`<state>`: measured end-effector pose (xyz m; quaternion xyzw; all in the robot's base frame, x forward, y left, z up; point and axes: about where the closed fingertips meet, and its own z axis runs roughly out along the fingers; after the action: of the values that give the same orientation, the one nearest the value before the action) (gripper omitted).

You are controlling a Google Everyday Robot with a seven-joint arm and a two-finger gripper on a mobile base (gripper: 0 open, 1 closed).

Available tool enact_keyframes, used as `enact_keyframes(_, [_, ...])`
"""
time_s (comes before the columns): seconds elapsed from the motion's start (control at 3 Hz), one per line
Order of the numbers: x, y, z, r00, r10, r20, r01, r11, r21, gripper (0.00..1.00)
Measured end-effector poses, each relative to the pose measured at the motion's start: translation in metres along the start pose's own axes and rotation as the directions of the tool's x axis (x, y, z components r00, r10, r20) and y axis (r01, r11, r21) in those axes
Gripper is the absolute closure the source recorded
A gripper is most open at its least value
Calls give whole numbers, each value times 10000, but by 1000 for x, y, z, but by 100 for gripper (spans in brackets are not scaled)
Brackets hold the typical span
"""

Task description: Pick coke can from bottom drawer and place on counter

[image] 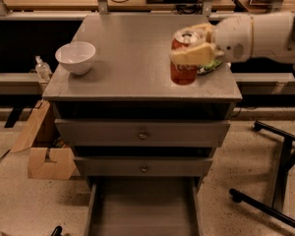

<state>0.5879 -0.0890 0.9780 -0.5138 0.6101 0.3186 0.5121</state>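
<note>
Gripper [191, 43] at the end of a white robot arm [260, 31], reaching in from the right, was over the right side of the counter [132, 53], its pale fingers [189, 56] clamped on the coke can [183, 69]. The red can stood upright, silver top showing; its base was clear of the grey surface. A green packet [212, 67] peeked out just behind the can. A white bowl [75, 57] sat on the counter's left side, well apart. Below were two drawers with round knobs; beneath them the bottom drawer [142, 210] was pulled out, its flat grey floor visible.
</note>
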Motion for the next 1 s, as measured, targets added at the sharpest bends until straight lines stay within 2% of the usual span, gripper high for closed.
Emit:
enact_keyframes(0.33, [-39,-61,35,9990,-270,357,250,9982,551,100])
enact_keyframes(0.67, [-61,-118,60,9971,-714,268,673,9891,1308,100])
enact_keyframes(1.0, [-61,-118,60,9971,-710,269,669,9891,1313,100])
